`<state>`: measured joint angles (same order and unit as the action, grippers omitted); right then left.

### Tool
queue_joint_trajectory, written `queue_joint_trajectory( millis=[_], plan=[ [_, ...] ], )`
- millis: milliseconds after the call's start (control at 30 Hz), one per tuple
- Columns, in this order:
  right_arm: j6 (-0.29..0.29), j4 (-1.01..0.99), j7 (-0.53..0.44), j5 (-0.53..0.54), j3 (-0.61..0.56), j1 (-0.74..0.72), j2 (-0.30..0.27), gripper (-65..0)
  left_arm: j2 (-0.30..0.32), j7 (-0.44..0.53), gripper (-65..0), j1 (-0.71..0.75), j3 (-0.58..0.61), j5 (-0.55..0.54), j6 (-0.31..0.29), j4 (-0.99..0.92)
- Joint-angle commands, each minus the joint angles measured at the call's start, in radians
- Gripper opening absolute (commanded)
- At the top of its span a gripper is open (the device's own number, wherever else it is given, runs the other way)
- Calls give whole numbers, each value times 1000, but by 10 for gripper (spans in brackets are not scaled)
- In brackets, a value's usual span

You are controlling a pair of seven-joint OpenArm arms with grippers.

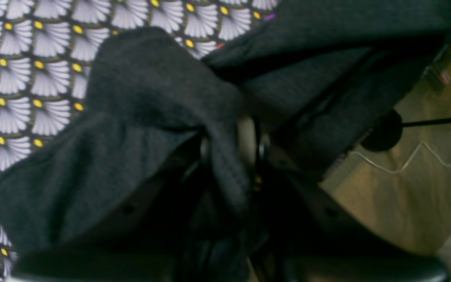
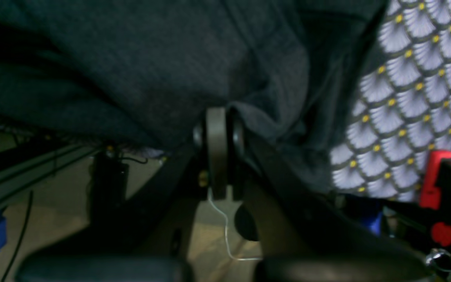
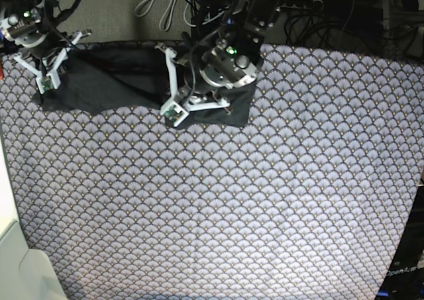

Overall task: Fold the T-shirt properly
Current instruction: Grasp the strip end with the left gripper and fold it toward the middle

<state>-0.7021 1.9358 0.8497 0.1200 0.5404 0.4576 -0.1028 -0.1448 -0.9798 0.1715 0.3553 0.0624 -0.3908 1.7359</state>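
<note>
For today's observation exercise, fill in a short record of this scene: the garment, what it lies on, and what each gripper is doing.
garment: dark T-shirt, stretched along the far edge of the table
surface: scallop-patterned cloth
left gripper: shut on a bunched fold of the T-shirt
right gripper: shut on the T-shirt's edge
fold state: not yet folded

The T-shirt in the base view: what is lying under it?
Under the T-shirt lies the scallop-patterned cloth, which covers the table. The shirt sits at the far edge, partly over it. The cloth below the shirt and the table surface itself are covered and cannot be seen.
</note>
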Motion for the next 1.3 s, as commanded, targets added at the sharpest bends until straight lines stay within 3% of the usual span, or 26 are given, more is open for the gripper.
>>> queue_joint_trajectory(
  millis=[0, 167, 267, 433, 867, 967, 1167, 1267],
  plan=[
    [4, 15, -13, 8, 4, 0, -8, -650, -12, 22, -645, -8, 9, -11, 37, 17],
    [4, 15, -13, 8, 4, 3, -10, -650, -12, 22, -645, -33, 61, -19, 253, 17],
    [4, 15, -13, 8, 4, 5, -10, -650, -12, 22, -645, -39, 103, -19, 336, 17],
    [4, 15, -13, 8, 4, 5, -10, -650, -12, 22, -646, -59, 156, -22, 353, -14],
    [4, 15, -11, 8, 4, 8, -10, -650, -12, 11, -626, -65, 166, -46, 355, -20],
    [4, 15, -11, 8, 4, 10, -10, -650, -12, 9, -526, -65, 166, -46, 355, -18],
    [4, 15, -11, 8, 4, 10, -10, -650, -12, 17, -125, -60, 166, -49, 349, 3],
    [4, 15, -11, 8, 4, 10, -10, -650, -12, 20, -61, -56, 161, -49, 346, 51]
  ],
)
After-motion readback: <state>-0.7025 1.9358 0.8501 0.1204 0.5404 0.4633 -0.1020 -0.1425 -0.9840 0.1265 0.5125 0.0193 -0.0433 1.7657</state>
